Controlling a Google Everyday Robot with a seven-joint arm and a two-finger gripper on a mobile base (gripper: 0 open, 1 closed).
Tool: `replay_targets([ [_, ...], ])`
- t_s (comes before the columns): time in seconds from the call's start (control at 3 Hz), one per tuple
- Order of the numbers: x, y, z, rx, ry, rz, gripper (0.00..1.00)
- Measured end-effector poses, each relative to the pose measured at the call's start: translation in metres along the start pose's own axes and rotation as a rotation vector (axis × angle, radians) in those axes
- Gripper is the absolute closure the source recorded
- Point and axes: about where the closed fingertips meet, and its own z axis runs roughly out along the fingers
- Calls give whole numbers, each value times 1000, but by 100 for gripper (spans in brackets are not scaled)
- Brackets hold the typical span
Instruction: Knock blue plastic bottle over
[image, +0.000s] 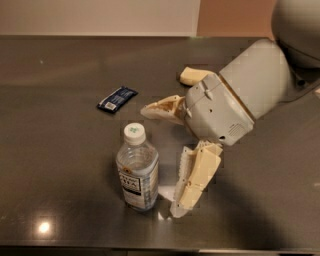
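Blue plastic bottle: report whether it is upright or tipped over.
Upright: the blue plastic bottle stands on its base with its white cap on top. The gripper, fingers open, is close beside it.

Plastic end effector (162, 160) beside plastic bottle (137, 172)

The blue plastic bottle (137, 175) stands upright on the table (60, 65), near its front edge. The gripper (160, 161) sits just right of it, fingers spread: one behind the bottle, one beside its base. A flat packet (117, 98) lies farther back, left, well apart.
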Motion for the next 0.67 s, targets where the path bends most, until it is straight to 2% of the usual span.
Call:
replay_targets([
  [0.33,-11,-4,14,-31,-53,-9,0],
  [0.67,-14,-6,18,-38,-65,-11,0],
])
